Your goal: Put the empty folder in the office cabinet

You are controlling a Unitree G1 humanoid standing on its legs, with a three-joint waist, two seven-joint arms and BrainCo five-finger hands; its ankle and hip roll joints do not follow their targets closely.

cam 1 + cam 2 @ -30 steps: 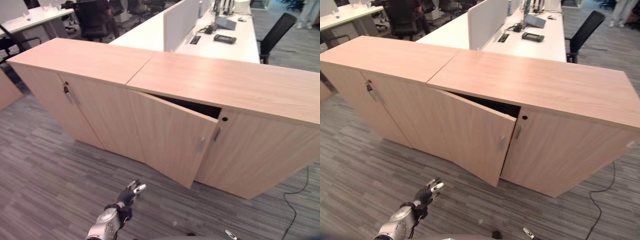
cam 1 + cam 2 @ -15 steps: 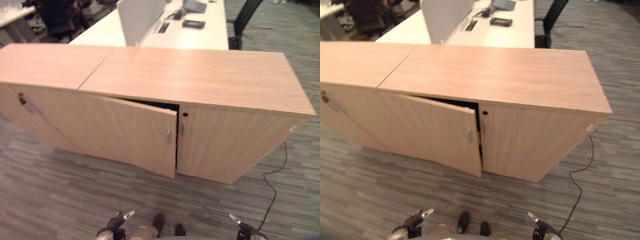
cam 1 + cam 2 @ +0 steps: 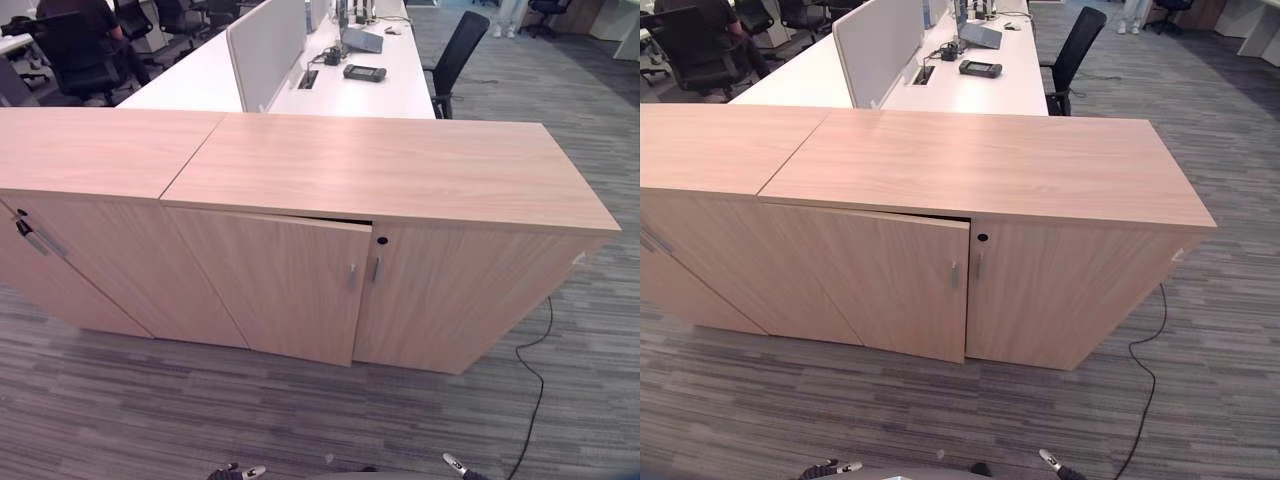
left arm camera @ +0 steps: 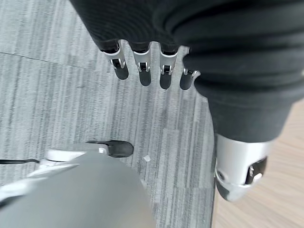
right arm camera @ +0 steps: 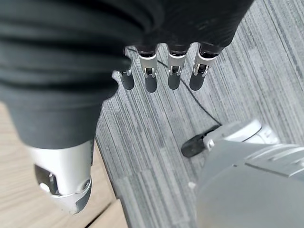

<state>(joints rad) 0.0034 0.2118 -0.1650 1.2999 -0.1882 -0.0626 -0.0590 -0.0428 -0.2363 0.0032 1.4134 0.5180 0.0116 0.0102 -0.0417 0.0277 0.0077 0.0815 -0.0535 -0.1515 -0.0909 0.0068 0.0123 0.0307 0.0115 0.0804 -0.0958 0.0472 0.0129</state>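
Note:
The light wood office cabinet [image 3: 400, 170] stands in front of me. Its left door [image 3: 270, 285] is ajar by a narrow gap at the top; the right door [image 3: 460, 290] is shut. Two slim metal handles [image 3: 352, 277] meet at the middle. My left hand [image 4: 141, 59] hangs low over the grey carpet with straight fingers and nothing in it; its tips peek in at the head view's lower edge [image 3: 240, 471]. My right hand [image 5: 173, 66] hangs the same way, open and holding nothing, with its tips at the lower edge too [image 3: 455, 465].
A second matching cabinet [image 3: 90, 150] joins on the left. Behind are white desks with a divider screen [image 3: 265, 45], a black office chair [image 3: 455, 55] and a seated person [image 3: 70, 30] at the far left. Grey striped carpet [image 3: 150, 410] lies in front.
The cabinet's left door has swung from well open to almost shut. My left hand has dropped to the lower edge of the head views. The camera has turned right.

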